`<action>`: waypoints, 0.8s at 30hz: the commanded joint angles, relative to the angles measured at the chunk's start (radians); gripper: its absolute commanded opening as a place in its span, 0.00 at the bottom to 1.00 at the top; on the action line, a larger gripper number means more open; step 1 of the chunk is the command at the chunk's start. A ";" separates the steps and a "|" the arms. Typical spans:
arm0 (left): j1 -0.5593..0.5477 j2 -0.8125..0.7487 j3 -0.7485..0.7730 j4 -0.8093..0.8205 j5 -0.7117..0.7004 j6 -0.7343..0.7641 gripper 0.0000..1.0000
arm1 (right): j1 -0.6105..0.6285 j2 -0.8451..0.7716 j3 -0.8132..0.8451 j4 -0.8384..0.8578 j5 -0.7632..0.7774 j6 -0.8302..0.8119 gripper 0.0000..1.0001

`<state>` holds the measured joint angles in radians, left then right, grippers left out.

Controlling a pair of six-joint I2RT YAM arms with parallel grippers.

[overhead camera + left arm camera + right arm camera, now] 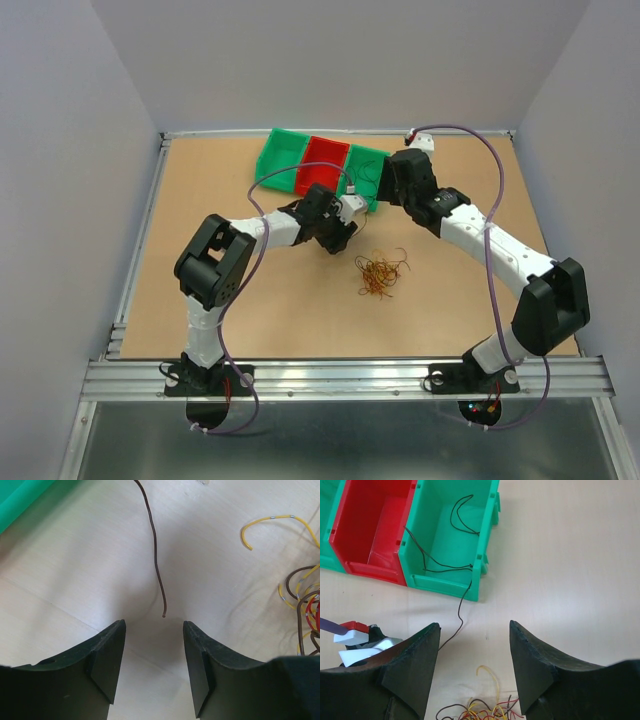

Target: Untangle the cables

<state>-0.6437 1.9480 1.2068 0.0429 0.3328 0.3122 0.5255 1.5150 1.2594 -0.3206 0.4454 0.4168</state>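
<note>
The cables are a small tangle (380, 272) of thin orange, yellow, red and dark strands on the table. It shows at the right edge of the left wrist view (306, 605) and at the bottom of the right wrist view (485, 711). One dark strand (461, 611) hangs out of the right green bin (447, 583) onto the table; its free end (159, 575) lies just ahead of my left gripper (154, 625), which is open, empty and left of the tangle (336, 238). My right gripper (475, 627) is open and empty above the table by the bins (394, 188).
A row of bins stands at the back: green (281, 158), red (322, 163), green (367, 172). More black strands (462, 515) lie in the right green bin. A loose yellow strand (272, 519) curls beside the tangle. The left wrist camera (357, 641) is close to my right gripper.
</note>
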 commanded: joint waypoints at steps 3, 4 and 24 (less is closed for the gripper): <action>0.004 0.011 0.077 0.011 0.017 -0.001 0.53 | 0.007 -0.044 -0.028 0.061 0.012 0.005 0.63; 0.003 0.015 0.083 0.009 0.021 -0.004 0.52 | 0.007 -0.044 -0.029 0.061 0.010 0.002 0.62; -0.011 0.003 0.227 -0.087 0.026 -0.012 0.00 | 0.007 -0.148 -0.121 0.117 0.029 -0.013 0.55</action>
<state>-0.6487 2.0277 1.3354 0.0010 0.3405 0.3054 0.5255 1.4311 1.1740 -0.2790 0.4465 0.4145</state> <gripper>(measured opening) 0.046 0.551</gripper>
